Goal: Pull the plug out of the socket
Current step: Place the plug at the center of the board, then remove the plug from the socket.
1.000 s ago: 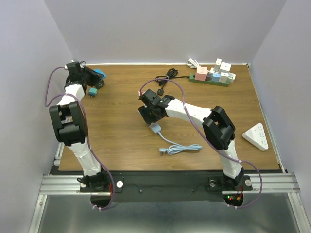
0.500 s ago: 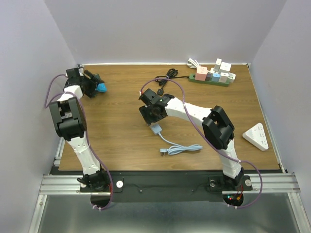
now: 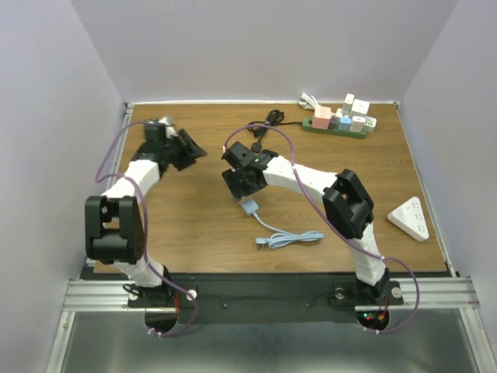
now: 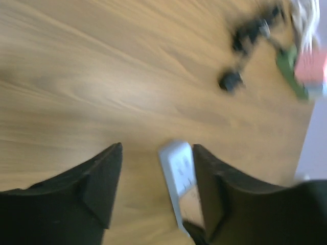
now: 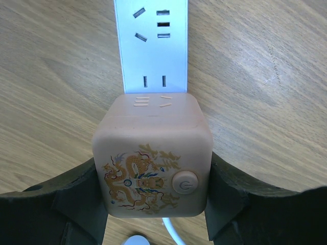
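A pink cube plug (image 5: 153, 153) with a dragon print sits plugged into a white socket strip (image 5: 153, 46) lying on the wooden table. My right gripper (image 5: 153, 171) is shut on the cube, one finger against each side. From above, the right gripper (image 3: 242, 180) hides the cube at mid-table, with a light blue cable (image 3: 283, 237) trailing toward the front. My left gripper (image 3: 192, 148) hovers just left of it, open and holding nothing. In the blurred left wrist view, the socket strip (image 4: 176, 166) lies beyond the left gripper (image 4: 157, 150), close to its right finger.
A green power strip (image 3: 338, 124) carrying several adapters lies at the back right, with a black cable (image 3: 260, 128) coiled to its left. Another white strip (image 3: 409, 219) rests near the right edge. The table's back edge meets the wall.
My left arm swung from the far left corner toward mid-table and its jaws opened. The blue thing it held is no longer in view. The right arm has not moved.
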Robot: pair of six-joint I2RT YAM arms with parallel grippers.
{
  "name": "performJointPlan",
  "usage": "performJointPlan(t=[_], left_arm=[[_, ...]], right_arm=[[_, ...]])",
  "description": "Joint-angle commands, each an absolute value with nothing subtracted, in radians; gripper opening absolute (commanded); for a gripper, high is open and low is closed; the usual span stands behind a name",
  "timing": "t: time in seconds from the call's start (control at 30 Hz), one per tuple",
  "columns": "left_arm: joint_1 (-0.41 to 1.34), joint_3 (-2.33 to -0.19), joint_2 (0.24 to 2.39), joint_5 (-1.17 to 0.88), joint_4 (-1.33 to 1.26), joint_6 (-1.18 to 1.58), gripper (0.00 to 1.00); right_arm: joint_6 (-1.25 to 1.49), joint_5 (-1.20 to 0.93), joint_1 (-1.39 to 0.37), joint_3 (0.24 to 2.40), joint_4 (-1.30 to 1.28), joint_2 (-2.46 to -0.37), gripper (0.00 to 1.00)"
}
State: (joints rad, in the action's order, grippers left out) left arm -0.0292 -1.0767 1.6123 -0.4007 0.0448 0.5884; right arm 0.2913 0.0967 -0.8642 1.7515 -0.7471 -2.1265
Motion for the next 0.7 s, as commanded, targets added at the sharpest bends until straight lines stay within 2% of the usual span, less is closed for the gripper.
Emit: performJointPlan(t=[0.0, 0.03, 0.1, 0.13, 0.27, 0.3, 0.33, 0.4, 0.43, 0.53, 0.67], left_arm=[[0.144, -0.980, 1.549, -0.459, -0.024, 0.580, 0.54], [0.170, -0.967, 1.548, -0.462, -0.037, 0.589, 0.44], [0.236, -0.937, 1.555, -0.451, -0.055, 0.604, 0.37], [0.251, -0.931, 1.562, -0.445, -0.061, 0.610, 0.29], [0.325, -0.925, 1.623, -0.437, -0.074, 0.617, 0.25], [0.333, -0.928, 1.634, -0.436, -0.072, 0.618, 0.24], [0.354, -0.930, 1.649, -0.431, -0.072, 0.620, 0.23], [0.371, -0.934, 1.657, -0.417, -0.068, 0.623, 0.23], [0.382, -0.936, 1.658, -0.416, -0.066, 0.627, 0.23], [0.396, -0.936, 1.652, -0.403, -0.061, 0.630, 0.23], [0.403, -0.940, 1.651, -0.385, -0.046, 0.629, 0.23]], right_arm=[[0.339, 0.147, -0.854, 1.684, -0.940, -2.137, 0.00], [0.357, 0.156, -0.847, 1.646, -0.942, -2.116, 0.01], [0.429, 0.205, -0.822, 1.588, -0.940, -2.089, 0.00], [0.454, 0.227, -0.819, 1.571, -0.940, -2.077, 0.00], [0.624, 0.296, -0.813, 1.514, -0.936, -2.014, 0.04], [0.641, 0.284, -0.816, 1.503, -0.927, -2.005, 0.09], [0.647, 0.258, -0.816, 1.490, -0.879, -1.997, 0.29], [0.638, 0.188, -0.821, 1.457, -0.826, -1.979, 0.52], [0.637, 0.183, -0.827, 1.457, -0.819, -1.976, 0.67], [0.615, 0.176, -0.828, 1.460, -0.801, -1.959, 0.82], [0.575, 0.186, -0.828, 1.470, -0.784, -1.947, 0.82]])
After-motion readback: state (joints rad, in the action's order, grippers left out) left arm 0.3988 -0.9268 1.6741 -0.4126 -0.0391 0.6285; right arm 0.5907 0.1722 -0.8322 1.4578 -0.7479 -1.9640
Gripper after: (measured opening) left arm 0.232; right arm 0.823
